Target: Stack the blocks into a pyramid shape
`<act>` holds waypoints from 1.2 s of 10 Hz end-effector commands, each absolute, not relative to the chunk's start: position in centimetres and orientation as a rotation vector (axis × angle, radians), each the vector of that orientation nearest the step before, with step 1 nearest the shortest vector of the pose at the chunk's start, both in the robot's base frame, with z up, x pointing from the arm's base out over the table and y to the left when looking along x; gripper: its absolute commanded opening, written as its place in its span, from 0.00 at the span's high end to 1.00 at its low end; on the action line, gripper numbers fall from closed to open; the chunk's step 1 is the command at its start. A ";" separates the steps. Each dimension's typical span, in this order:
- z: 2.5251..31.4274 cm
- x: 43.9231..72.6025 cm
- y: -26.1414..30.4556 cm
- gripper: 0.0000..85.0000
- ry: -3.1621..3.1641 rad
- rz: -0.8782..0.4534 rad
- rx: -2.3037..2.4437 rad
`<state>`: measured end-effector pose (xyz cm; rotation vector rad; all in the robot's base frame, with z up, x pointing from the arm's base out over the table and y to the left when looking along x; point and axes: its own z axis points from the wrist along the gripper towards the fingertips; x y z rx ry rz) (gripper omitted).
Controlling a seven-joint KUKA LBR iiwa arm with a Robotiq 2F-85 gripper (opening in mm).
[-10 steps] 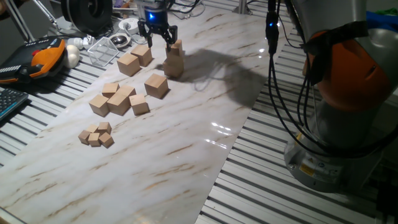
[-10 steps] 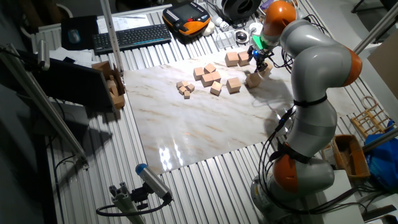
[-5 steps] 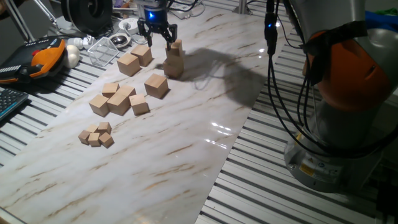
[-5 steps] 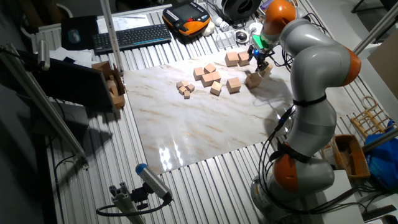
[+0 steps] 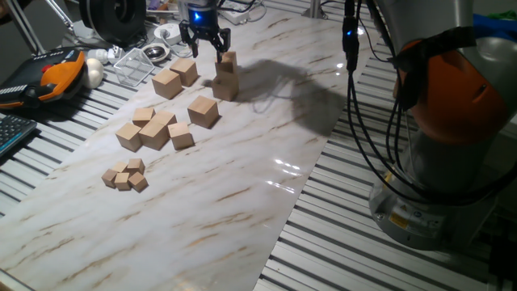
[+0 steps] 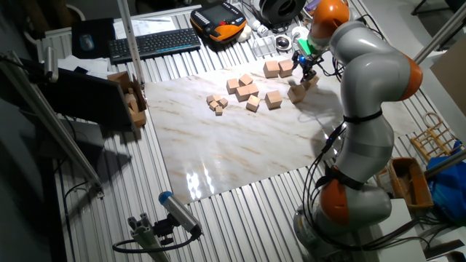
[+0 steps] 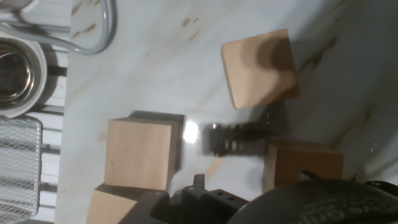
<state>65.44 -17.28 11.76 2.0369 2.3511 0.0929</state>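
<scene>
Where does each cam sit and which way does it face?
One fixed view: low at the table's near end, looking along the marble sheet to the gripper over the blocks; arm base at right.
The other fixed view: high, from an adjacent side, whole arm in shot.
Hand view: on the hand, looking straight down at blocks; housing at bottom edge.
Both fixed views share the two separate blocks by the gripper.

Marble-look sheet [image 5: 242, 186] over slatted metal table [image 5: 347, 242].

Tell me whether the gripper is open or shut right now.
Open. In one fixed view the gripper has its fingers spread apart, holding nothing, beside two separate blocks.
</scene>
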 end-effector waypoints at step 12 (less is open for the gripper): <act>11.7 65.6 -17.4 1.00 2.439 0.050 2.013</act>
